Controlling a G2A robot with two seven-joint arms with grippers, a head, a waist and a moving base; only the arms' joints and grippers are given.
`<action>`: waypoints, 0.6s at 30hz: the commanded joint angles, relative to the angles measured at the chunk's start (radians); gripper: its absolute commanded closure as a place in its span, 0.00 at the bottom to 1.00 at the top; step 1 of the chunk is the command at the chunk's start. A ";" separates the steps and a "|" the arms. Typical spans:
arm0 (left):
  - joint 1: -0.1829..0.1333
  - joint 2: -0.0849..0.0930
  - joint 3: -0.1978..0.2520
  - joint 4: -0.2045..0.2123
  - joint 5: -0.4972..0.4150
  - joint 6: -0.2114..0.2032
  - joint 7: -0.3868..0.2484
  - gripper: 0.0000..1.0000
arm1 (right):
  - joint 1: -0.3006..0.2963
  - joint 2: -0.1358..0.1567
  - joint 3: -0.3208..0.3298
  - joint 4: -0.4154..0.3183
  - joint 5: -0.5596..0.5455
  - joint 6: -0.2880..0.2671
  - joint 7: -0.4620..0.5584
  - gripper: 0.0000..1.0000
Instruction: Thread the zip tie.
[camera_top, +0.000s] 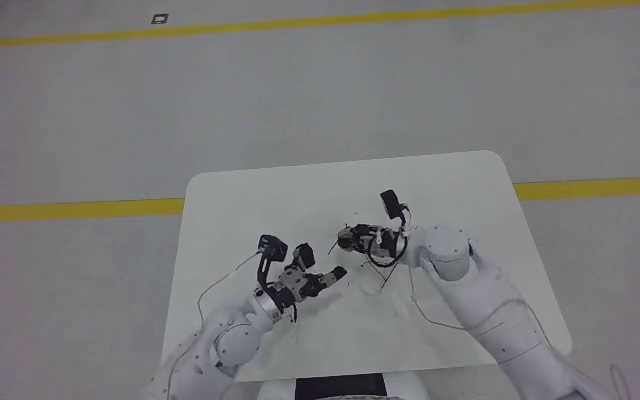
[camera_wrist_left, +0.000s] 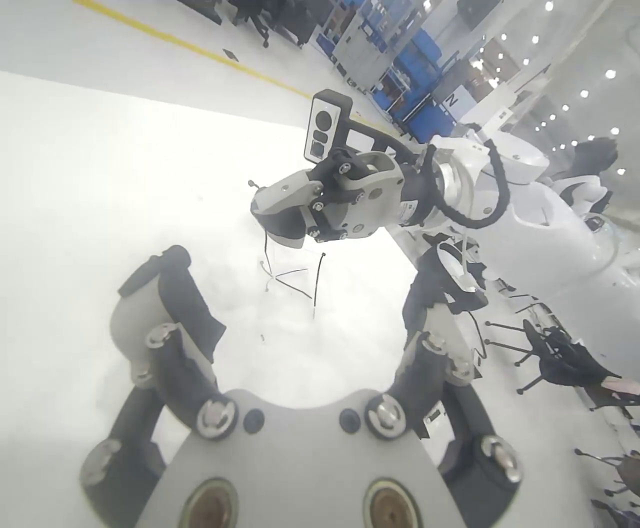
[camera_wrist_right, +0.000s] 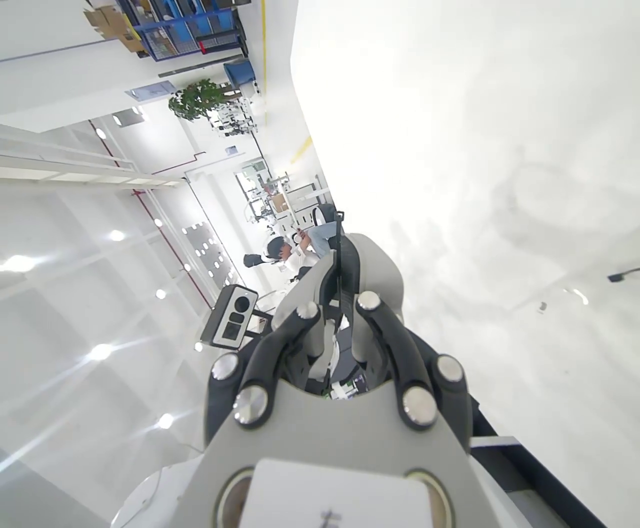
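Zip tie (camera_wrist_right: 340, 227) pinched in right tool (camera_wrist_right: 347, 257), clenched on it, head poking past the tips. Left tool (camera_wrist_left: 310, 260) released, fingers spread, near right tool, apart. Loose ties (camera_wrist_left: 317, 280) on tabletop (camera_top: 450, 185) beneath right tool.

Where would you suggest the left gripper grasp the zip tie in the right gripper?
Probably the tail of the zip tie, hanging free below the shut right gripper; the open left gripper could come sideways, since the head barely protrudes.
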 joint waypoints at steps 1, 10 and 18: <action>-0.011 -0.001 0.013 0.026 0.030 0.000 0.074 0.00 | -0.002 0.000 -0.002 -0.006 -0.003 0.003 -0.019 1.00; -0.074 0.007 0.114 0.149 0.184 0.000 0.322 0.00 | -0.017 0.002 0.013 -0.014 0.060 0.003 -0.058 1.00; -0.110 0.011 0.157 0.211 0.232 0.000 0.444 0.00 | -0.020 0.004 0.017 -0.009 0.112 0.003 -0.055 1.00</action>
